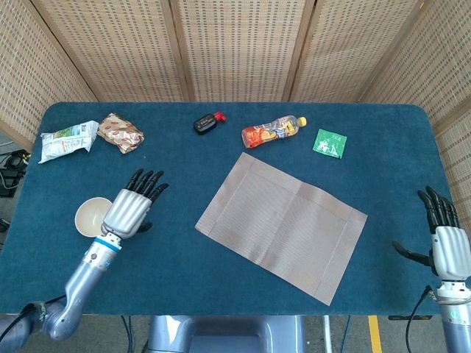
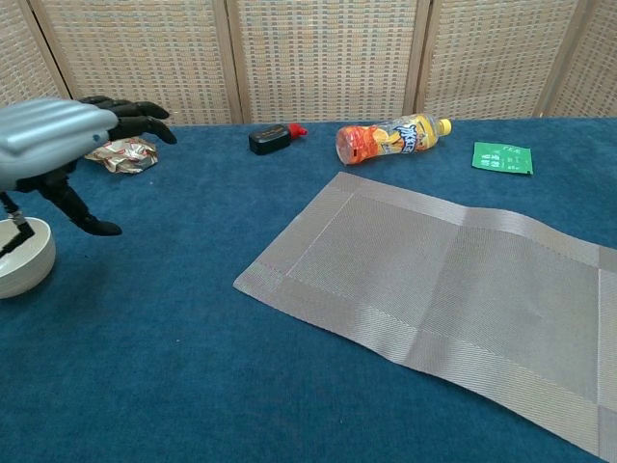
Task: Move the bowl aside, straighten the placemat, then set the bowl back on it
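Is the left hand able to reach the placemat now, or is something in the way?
Probably yes. The left hand, open, hovers beside the bowl. Only bare blue cloth lies between it and the placemat's near corner, so nothing blocks the way.

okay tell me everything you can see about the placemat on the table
The placemat is a grey-brown rectangle of what looks like woven fabric, with a border band marked by seam lines and a faint fold crease across its middle. It lies flat on the blue table cover, skewed at an angle to the table's edges, right of centre. Nothing rests on it and neither hand touches it. In the chest view its right side runs out of frame.
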